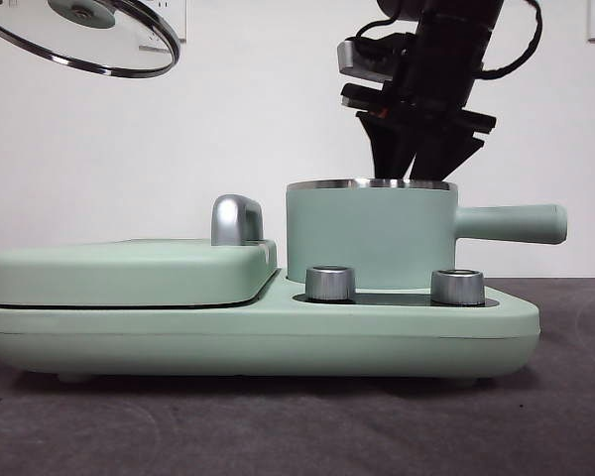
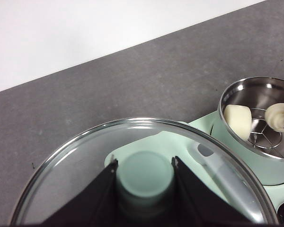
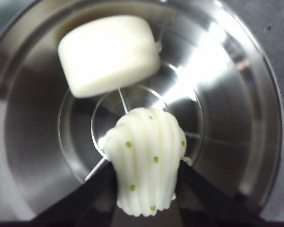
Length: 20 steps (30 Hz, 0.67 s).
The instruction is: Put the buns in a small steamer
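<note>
Ridged bun in right pincer, inside steamer

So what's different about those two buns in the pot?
The smooth bun is a plain rounded block; the ridged bun has swirled ridges and small green specks. The smooth bun lies free on the rack in the steamer; the ridged bun sits between the right gripper's jaws, inside the pot. Both are cream-white and inside the steamer, while the left gripper holds the lid by its knob.
</note>
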Motion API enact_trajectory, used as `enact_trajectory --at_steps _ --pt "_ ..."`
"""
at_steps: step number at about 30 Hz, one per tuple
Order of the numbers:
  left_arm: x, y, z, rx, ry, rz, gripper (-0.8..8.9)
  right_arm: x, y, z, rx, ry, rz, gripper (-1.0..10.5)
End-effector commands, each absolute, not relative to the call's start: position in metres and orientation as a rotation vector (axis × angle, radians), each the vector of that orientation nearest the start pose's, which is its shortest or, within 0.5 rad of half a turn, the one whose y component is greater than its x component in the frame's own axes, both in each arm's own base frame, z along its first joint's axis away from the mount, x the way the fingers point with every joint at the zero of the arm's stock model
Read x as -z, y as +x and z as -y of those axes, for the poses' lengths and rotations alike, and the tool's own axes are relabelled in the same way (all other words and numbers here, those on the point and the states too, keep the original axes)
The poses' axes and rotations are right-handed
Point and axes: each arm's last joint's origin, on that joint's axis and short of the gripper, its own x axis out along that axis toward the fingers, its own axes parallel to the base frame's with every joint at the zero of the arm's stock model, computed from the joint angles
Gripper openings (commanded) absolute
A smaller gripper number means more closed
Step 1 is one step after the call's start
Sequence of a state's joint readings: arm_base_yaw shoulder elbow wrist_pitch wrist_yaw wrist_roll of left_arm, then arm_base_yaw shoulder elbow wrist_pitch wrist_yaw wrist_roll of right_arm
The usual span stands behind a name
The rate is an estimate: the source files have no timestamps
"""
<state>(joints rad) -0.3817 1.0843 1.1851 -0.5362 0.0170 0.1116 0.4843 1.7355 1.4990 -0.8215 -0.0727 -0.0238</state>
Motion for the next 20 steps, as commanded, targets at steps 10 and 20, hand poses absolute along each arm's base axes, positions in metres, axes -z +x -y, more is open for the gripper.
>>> enact_trajectory --at_steps 10,20 --pt "-0.388 0.206 0.084 0.418 0.184 -0.365 0.15 -0.320 0.320 -0.174 -0.570 -0.211 -0.907 3.6" --pt "-0.388 0.206 0.084 0.419 0.185 -0.369 0.15 -0.385 0.205 -0.114 -0.575 0.004 -0.413 3.6"
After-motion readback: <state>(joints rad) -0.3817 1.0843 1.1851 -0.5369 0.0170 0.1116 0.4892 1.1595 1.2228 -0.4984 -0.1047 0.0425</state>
